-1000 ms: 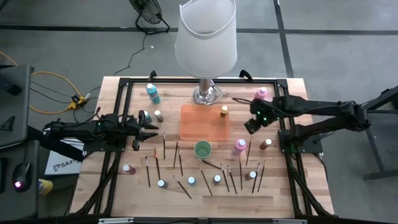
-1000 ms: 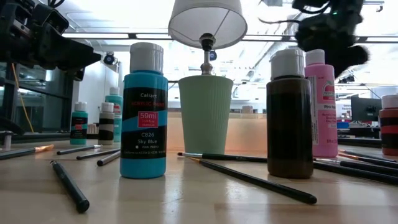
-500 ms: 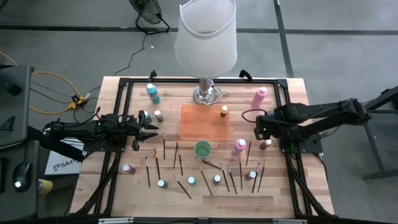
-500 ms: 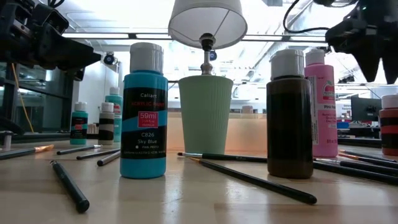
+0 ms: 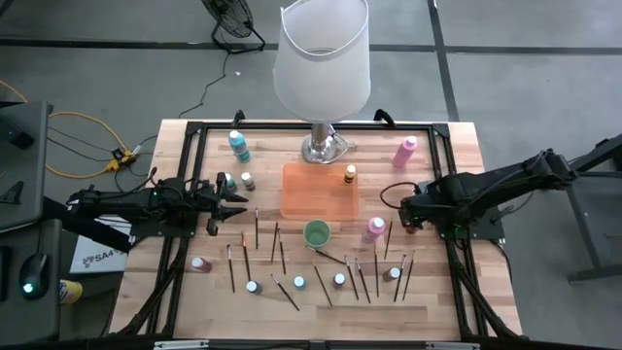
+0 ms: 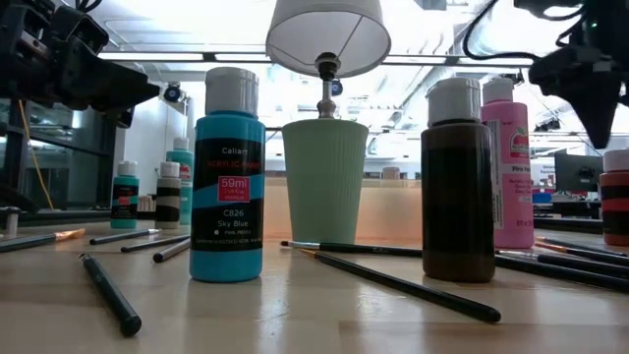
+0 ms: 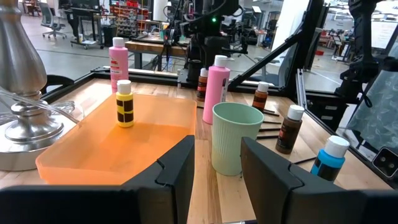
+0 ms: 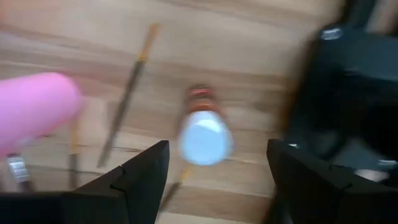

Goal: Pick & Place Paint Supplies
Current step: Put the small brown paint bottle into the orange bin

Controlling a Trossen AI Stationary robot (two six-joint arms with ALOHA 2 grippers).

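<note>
Small paint bottles and thin dark brushes (image 5: 321,282) lie scattered over the wooden table's near half. A white-capped yellow bottle (image 5: 350,175) stands in the orange tray (image 5: 316,194). My right gripper (image 5: 410,216) hangs open, pointing down over a brown bottle with a white cap (image 8: 205,138); its fingers (image 8: 140,174) stand to either side of the cap, above it, touching nothing. A pink bottle (image 8: 34,115) stands beside it. My left gripper (image 5: 238,201) waits open and level at the table's left, facing the green cup (image 7: 236,137).
A big lamp with a white shade (image 5: 323,58) stands at the far middle, behind the tray. A second pink bottle (image 5: 405,149) is at the far right, and a teal one (image 5: 238,146) at the far left. The black frame rail (image 5: 452,243) runs close by my right gripper.
My right gripper has swung from beside the far pink bottle toward the table's near edge and has come lower, rolling about its own axis. It now hangs over the brown bottle by the right rail. The bottles and brushes have not moved.
</note>
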